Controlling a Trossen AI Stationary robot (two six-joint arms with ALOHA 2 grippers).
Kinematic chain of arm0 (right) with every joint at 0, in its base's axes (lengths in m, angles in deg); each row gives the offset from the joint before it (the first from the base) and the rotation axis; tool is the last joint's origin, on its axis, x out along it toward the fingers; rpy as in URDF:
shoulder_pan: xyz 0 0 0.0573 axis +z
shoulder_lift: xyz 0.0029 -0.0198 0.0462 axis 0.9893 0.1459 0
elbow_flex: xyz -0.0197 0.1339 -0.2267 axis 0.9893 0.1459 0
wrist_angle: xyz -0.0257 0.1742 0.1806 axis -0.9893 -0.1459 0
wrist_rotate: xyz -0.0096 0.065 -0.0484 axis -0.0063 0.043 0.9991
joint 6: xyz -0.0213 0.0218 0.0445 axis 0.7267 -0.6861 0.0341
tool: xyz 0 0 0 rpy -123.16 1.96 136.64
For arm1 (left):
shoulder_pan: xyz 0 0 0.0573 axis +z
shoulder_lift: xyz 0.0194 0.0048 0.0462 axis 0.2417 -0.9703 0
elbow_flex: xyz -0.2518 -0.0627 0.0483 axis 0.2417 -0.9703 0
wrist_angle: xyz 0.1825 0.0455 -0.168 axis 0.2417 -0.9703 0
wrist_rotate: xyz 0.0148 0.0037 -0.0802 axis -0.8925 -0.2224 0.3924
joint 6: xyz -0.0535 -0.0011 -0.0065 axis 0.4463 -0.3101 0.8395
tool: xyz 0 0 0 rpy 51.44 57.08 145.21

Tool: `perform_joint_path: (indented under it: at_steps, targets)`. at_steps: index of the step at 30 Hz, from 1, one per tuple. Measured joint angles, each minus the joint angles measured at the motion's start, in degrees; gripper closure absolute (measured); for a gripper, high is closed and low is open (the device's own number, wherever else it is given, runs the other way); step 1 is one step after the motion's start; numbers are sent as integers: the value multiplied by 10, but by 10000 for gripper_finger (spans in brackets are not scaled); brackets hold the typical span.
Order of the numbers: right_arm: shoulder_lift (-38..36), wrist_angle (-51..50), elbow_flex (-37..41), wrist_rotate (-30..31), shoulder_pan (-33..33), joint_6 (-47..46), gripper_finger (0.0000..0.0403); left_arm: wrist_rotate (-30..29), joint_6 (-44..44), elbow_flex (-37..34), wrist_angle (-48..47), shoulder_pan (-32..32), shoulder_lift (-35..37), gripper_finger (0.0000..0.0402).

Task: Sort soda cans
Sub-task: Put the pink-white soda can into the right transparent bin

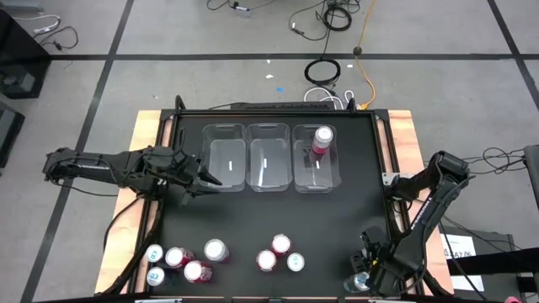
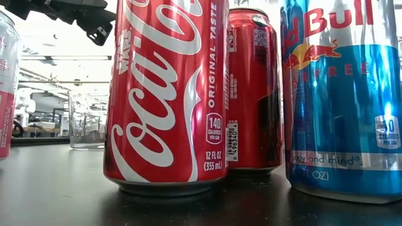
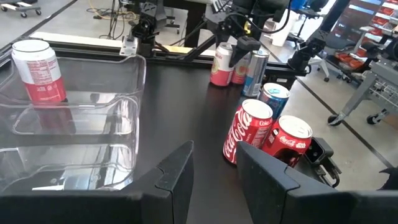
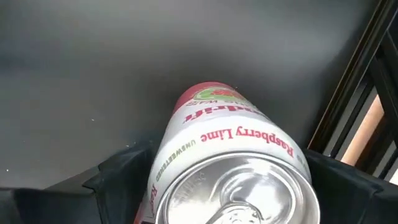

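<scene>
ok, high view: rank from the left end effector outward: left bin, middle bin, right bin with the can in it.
Measured from the left end effector:
1. Left bin, right beside it, at the table's far side.
2. Middle bin, next over toward the right arm.
3. Right bin, farthest, holding one pink can.

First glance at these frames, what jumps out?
Three clear bins in a row at the table's far side, only the right-hand one holding a can, a pink one. Loose cans cluster along the near edge, with a Coca-Cola can filling the low view. The right gripper at the near right corner has a Raspberry Lime can between its fingers; the left gripper hovers empty by the left bin.
</scene>
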State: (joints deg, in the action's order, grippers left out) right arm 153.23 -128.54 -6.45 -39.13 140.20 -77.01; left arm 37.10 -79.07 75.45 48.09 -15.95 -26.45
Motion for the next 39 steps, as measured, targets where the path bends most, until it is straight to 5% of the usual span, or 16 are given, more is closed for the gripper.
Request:
perform_joint_path:
  at_steps: [10, 23, 32, 39]
  targets:
    - [-19, -37, 4, -9, 0, 4, 124, 0, -1, 0, 0, 0, 0, 271]
    - [-23, -57, 4, 10, -8, 5, 122, -32, -1, 0, 0, 0, 0, 271]
    - [-87, -122, 4, 152, -70, 49, 122, -32, -1, 0, 0, 0, 0, 271]
    - [-145, -127, -11, 275, -174, 222, 122, -32, 0, 0, 0, 0, 0, 271]
